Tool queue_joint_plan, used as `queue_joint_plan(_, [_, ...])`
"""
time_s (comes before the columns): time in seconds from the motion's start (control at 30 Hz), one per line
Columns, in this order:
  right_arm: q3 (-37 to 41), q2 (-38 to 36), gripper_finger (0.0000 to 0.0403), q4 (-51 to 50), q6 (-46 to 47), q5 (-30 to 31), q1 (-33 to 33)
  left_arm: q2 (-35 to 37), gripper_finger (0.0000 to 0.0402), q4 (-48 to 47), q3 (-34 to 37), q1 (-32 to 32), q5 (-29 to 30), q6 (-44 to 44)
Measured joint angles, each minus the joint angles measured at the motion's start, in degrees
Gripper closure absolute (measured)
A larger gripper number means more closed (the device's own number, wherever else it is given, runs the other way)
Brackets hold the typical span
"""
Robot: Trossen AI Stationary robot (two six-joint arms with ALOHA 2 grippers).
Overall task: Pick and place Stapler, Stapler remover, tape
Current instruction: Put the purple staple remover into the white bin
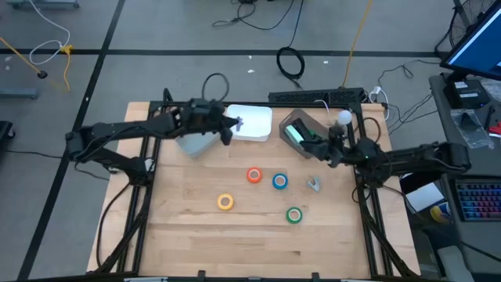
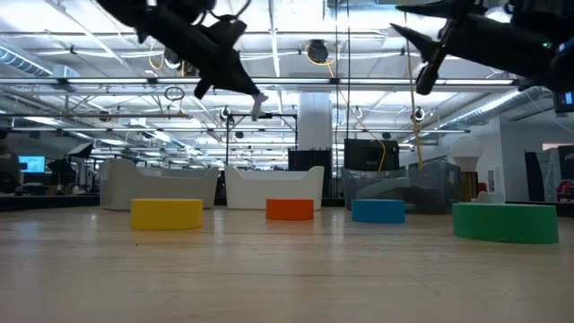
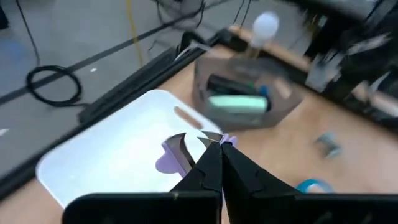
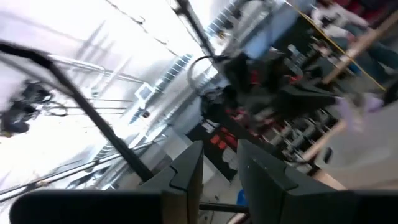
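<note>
My left gripper (image 1: 232,124) hangs over the white tray (image 1: 254,125) at the table's far side, shut on the purple stapler remover (image 3: 177,152). The green stapler (image 3: 239,102) lies in a grey bin (image 1: 304,125) at the far right. The tape rolls lie flat on the wood: red-orange (image 1: 254,175), blue (image 1: 279,182), yellow (image 1: 225,202) and green (image 1: 293,215). My right gripper (image 1: 329,143) is raised beside the grey bin. It tips upward and stands open, with nothing between its fingers (image 4: 186,168). My left gripper pinches the stapler remover by one purple grip end (image 3: 227,140) between its two fingertips. The fingers slant downward over the tray from the table's left. The remover sticks out past the fingertips with its metal claws (image 3: 180,144) free, lifted clear of the tray.
A pale grey bin (image 1: 196,142) stands under the left arm, left of the white tray. A small grey metal piece (image 1: 313,184) lies right of the blue roll. The table nearer than the tape rolls is bare wood. Cables and a black bar run behind the far edge.
</note>
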State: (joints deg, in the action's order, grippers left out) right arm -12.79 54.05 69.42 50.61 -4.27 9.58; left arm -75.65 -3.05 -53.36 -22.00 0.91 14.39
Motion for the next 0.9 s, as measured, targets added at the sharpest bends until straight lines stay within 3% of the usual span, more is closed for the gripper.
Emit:
queue_joint_plan(0.2, [5.1, -2.5, 0.0312, 6.4, -3.2, 1.0, -1.3, -7.7, 0.0402, -7.4, -8.5, -2.3, 0.0, -7.4])
queue_joint_plan(0.53, [11.4, -4.3, 0.0312, 6.1, -7.8, 2.9, -1.8, -19.4, 0.0402, -17.1, -20.7, -5.0, 0.1, -17.7])
queue_joint_plan(0.9, [11.4, -4.8, 0.0312, -13.2, -3.9, 1.1, -1.8, -29.7, 0.0402, -27.8, -31.5, -5.1, 0.7, -25.4])
